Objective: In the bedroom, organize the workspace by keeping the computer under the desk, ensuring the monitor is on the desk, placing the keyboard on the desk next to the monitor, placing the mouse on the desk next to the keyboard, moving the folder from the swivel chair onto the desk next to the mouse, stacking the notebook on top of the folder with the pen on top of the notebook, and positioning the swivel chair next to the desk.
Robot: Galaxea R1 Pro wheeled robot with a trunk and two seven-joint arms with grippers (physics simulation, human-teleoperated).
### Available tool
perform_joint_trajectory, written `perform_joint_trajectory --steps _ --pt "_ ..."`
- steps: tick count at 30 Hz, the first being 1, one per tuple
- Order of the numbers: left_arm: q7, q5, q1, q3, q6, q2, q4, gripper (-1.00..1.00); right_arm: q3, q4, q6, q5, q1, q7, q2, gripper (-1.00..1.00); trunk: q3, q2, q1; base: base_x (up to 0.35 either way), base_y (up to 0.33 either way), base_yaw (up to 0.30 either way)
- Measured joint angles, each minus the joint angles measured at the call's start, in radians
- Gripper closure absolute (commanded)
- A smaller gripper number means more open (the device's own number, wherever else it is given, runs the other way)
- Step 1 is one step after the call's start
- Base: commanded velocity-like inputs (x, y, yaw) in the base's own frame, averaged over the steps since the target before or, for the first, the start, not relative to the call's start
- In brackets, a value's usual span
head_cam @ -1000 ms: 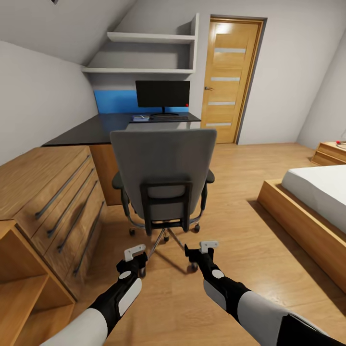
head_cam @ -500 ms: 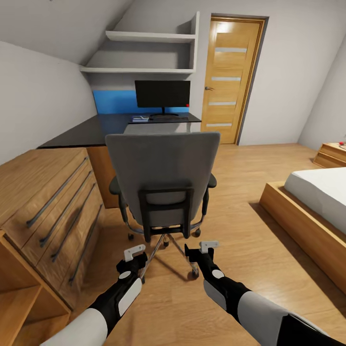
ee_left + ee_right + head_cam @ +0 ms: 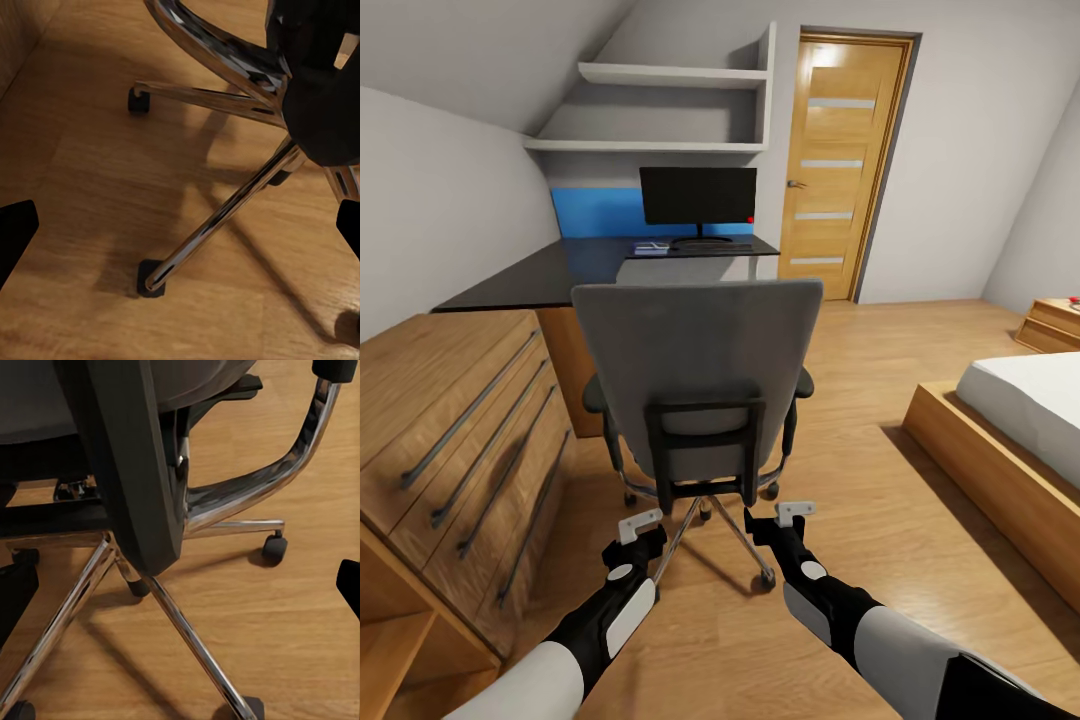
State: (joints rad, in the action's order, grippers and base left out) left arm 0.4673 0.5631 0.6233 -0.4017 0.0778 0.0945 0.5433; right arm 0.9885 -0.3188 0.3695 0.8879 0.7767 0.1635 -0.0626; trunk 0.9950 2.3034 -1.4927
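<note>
The swivel chair (image 3: 695, 370) stands right in front of me with its grey back toward me, hiding its seat and any folder. Its chrome star base (image 3: 225, 210) and castors (image 3: 274, 547) lie close under both wrists. Both of my grippers hang low behind the chair, the left gripper (image 3: 640, 525) and the right gripper (image 3: 795, 513) open and empty. Beyond the chair, the black monitor (image 3: 698, 196) stands on the black desk (image 3: 540, 275) with the keyboard (image 3: 710, 245) at its foot. A light grey box, apparently the computer (image 3: 695, 268), shows just over the chair back.
A wooden dresser (image 3: 460, 420) with bar handles lines the left side, close to my left arm. A bed (image 3: 1020, 420) on a wooden frame is at the right, with bare floor between it and the chair. A wooden door (image 3: 845, 165), wall shelves (image 3: 670, 110) and a blue wall panel (image 3: 595, 212) are at the back.
The whole view has moved closer to the chair, which now looks larger, and the dresser has slid toward me. Both arms hold the same pose.
</note>
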Motion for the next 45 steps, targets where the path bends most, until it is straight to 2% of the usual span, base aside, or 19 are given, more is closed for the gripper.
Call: perform_joint_trajectory --steps 25,45 --pt "-0.001 0.003 0.0 0.001 0.001 0.0 -0.001 -1.0 0.0 0.0 0.004 0.0 -0.001 0.0 0.001 -1.0 -0.003 0.0 0.0 0.19 0.0 -0.025" --pt "-0.003 0.009 0.0 0.001 0.001 0.0 -0.001 -1.0 0.003 0.0 0.004 0.002 -0.001 0.0 0.001 -1.0 -0.01 0.0 0.001 0.313 0.0 -0.053"
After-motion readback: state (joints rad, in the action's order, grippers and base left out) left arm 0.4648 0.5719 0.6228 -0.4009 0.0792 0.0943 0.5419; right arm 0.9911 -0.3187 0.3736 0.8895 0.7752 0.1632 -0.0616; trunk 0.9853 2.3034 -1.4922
